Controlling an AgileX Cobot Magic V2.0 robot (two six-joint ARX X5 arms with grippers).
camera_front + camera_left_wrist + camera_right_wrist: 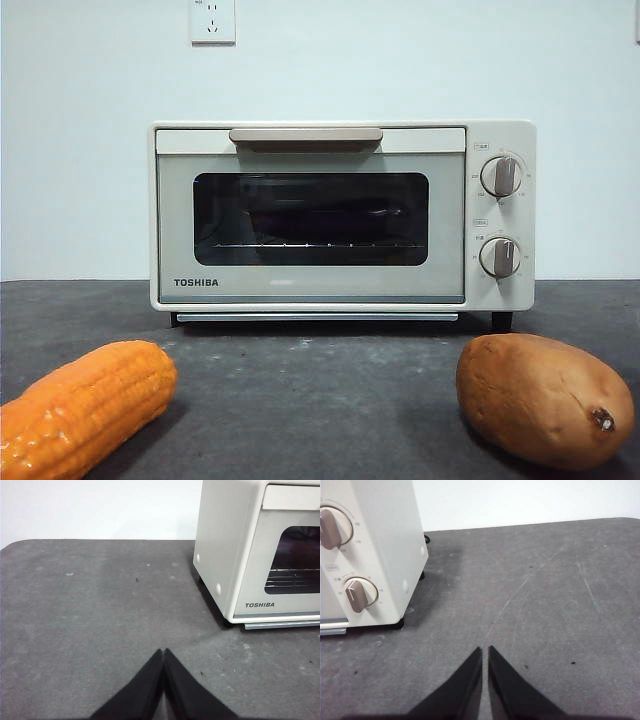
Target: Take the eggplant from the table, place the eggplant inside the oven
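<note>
The cream-white oven (500, 135) stands at the back of the dark grey table (320, 400) with its door shut. Through the dark glass, a dark purplish long shape lies on the wire rack, which looks like the eggplant (320, 215). In the left wrist view my left gripper (164, 650) is shut and holds nothing, over bare table off the oven's (225, 545) left front corner. My right gripper (485, 648) is also shut and holds nothing, over bare table beside the oven's (385, 540) knob side. Neither arm shows in the front view.
An orange corn cob (85, 405) lies at the near left of the table. A brown sweet potato (545, 400) lies at the near right. A white wall with a socket (212, 20) rises behind the oven.
</note>
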